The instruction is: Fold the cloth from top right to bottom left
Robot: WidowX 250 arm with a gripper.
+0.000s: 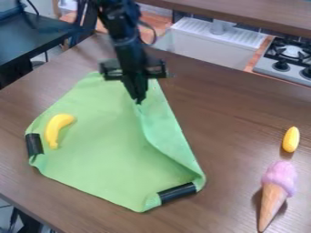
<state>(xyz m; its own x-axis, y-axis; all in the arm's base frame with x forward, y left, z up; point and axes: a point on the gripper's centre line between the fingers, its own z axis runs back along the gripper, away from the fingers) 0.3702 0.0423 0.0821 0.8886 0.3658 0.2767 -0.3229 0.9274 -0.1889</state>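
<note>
Claw point(139, 100): points down over the 1 o'clock part of the cloth point(112, 136), with tips close together and, as it appears, closed on a pinch of fabric.
Arm point(124, 38): comes in from the top edge, between 11 and 12 o'clock, and goes down to the claw.
Cloth: lies spread in green on the table point(237, 113), from the middle of the view out toward 9 o'clock and down toward 6 o'clock.
Raised edge point(148, 132): runs from the claw tips in a curve toward 5 o'clock, beside a long strip on the 3 o'clock side.
Banana point(59, 127): rests on the cloth, near its 9 o'clock border, with one end toward 6 o'clock and the other toward 1 o'clock.
Black rolls: sit at the cloth's border, one point(34, 144) at 9 o'clock, the other point(177, 193) between 4 and 5 o'clock.
Corn point(291, 139): lies on the table, a little below 3 o'clock, well apart from the cloth.
Cone point(276, 193): lies near the corn, between 4 and 5 o'clock, with pink top toward 12 and tip toward 6.
Stove point(285, 59): stands beyond the table at 2 o'clock.
</note>
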